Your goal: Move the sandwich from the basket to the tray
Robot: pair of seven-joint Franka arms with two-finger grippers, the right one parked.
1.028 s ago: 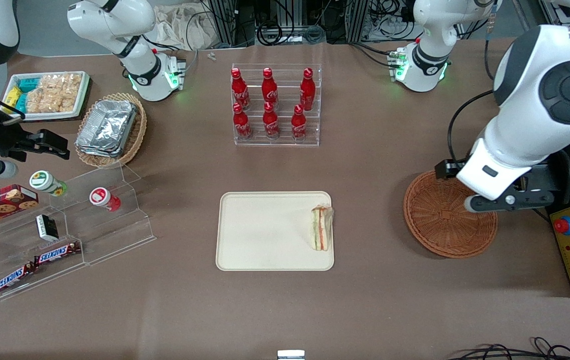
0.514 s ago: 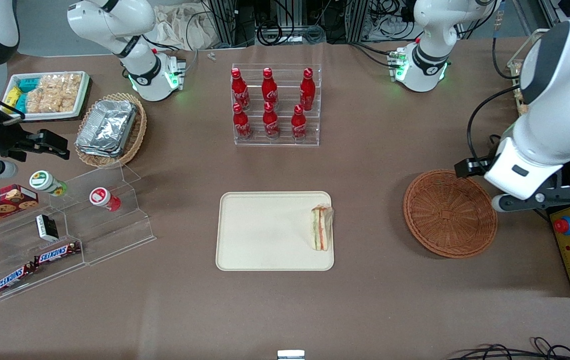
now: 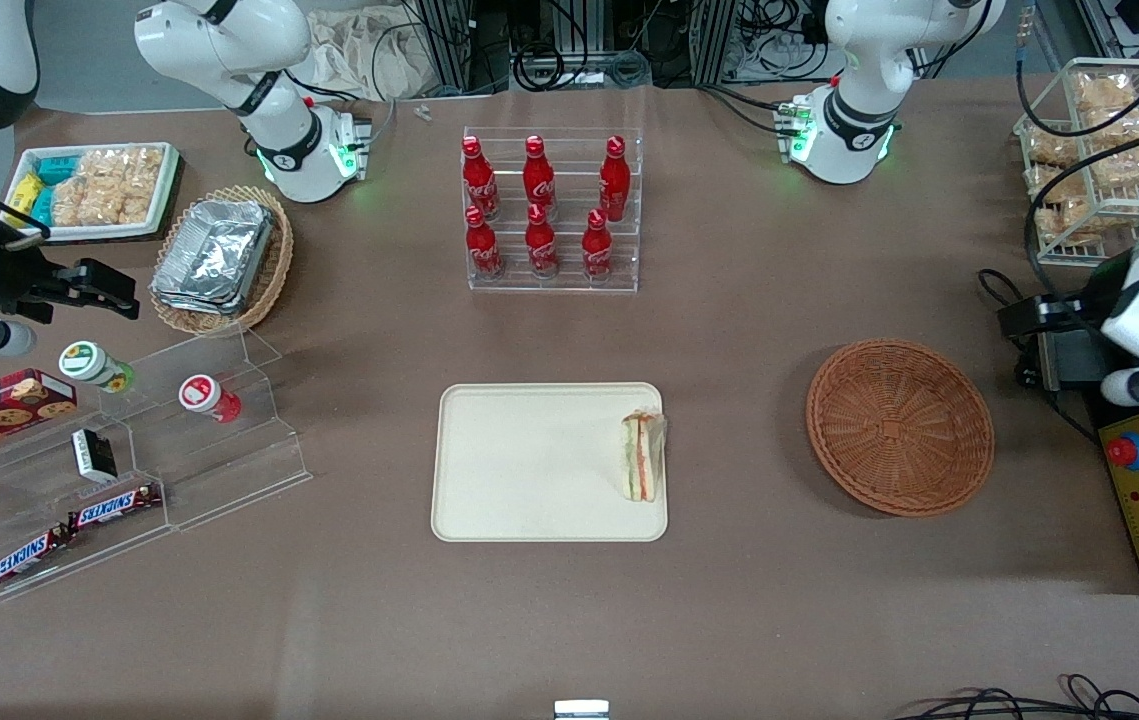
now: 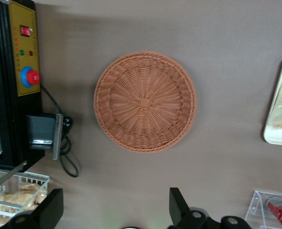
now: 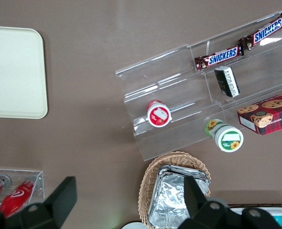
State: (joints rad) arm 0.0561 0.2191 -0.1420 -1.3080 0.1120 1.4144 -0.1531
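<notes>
Since a second ago the left arm has pulled away from over the basket [image 3: 899, 427] toward the working arm's end of the table [image 3: 749, 330], uncovering the wire rack of snack bags [image 3: 1094, 150] at that end. The sandwich [image 3: 643, 457], the tray [image 3: 519, 462] and the basket have not shifted.

The gripper [image 4: 115, 210] now hangs high above the table, off the basket and toward the working arm's end, close to the black control box with the red button [image 3: 1127, 452]. In the left wrist view its jaws stand wide apart with nothing between them; the two dark fingers [image 4: 179, 206] frame only bare table, and the basket shows whole and empty between and past them.

The sandwich lies on the tray, on its side, at the tray's edge nearest the basket, with its orange and green filling layers facing up. The tray sits near the middle of the table; the basket rests on the table well apart from it, toward the working arm's end.

Farther from the front camera than the tray stands a clear rack of red bottles [image 3: 551, 210]. Toward the parked arm's end lie a tan basket of foil containers [image 3: 219, 258], a white tray of snack packets [image 3: 94, 188] and a clear stepped stand [image 3: 179, 440] with candy bars.
</notes>
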